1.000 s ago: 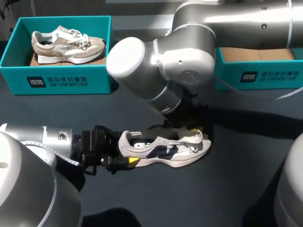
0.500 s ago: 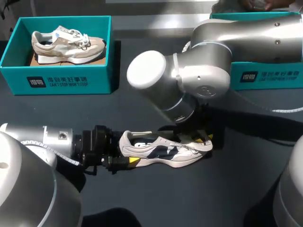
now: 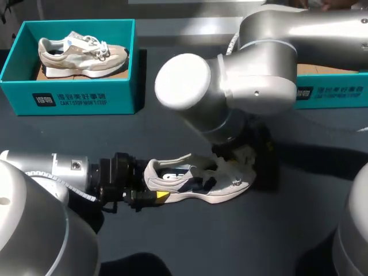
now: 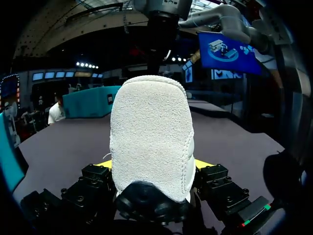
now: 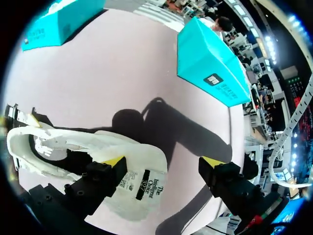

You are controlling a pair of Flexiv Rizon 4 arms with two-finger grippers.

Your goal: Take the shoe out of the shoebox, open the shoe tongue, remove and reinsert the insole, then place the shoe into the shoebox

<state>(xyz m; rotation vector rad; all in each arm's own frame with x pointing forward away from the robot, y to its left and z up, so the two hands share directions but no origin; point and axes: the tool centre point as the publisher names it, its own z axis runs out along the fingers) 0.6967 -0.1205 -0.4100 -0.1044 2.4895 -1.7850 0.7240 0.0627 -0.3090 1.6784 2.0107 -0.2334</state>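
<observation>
A white and navy shoe (image 3: 201, 183) lies on its sole in the middle of the dark table, toe to the right. My left gripper (image 3: 150, 194) is shut on its heel, and the suede heel (image 4: 150, 132) fills the gap between the yellow tips. My right gripper (image 5: 164, 161) hangs open over the front of the shoe, fingers wide apart. The tongue (image 5: 142, 185) is folded forward with its label side up, and it lies beneath one finger (image 5: 105, 171). In the head view my right arm hides most of the right gripper (image 3: 253, 152). The shoe's opening (image 5: 46, 147) is uncovered.
A teal shoebox (image 3: 23, 86) at the back left holds a beige shoe (image 3: 80, 54). A second teal box (image 3: 330, 92) stands at the back right, partly behind my right arm. Bare table lies in front of the shoe.
My right gripper has gone from shut to wide open and let go of the tongue. The right arm has shifted right. The left gripper and the shoe's heel stayed put.
</observation>
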